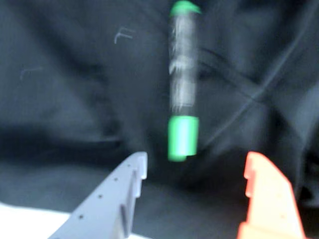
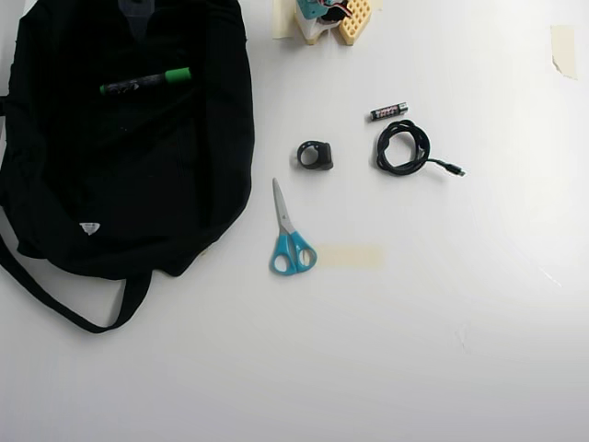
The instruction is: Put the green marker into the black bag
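The green marker (image 2: 147, 83) lies across the upper part of the black bag (image 2: 120, 175), green cap to the right in the overhead view. I cannot tell whether it lies inside the bag or on its fabric. In the wrist view the marker (image 1: 183, 84) is blurred and stands lengthwise against the black bag (image 1: 75, 99), green cap nearest me. My gripper (image 1: 197, 159) is open and empty, its grey finger (image 1: 124, 189) on the left and its orange finger (image 1: 266, 194) on the right, well above the cap and not touching it.
On the white table (image 2: 414, 350) right of the bag lie blue-handled scissors (image 2: 290, 235), a small black ring-shaped part (image 2: 316, 155), a coiled black cable (image 2: 403, 147), a small battery (image 2: 388, 111) and a strip of tape (image 2: 350, 256). The arm's base (image 2: 331, 18) is at the top edge.
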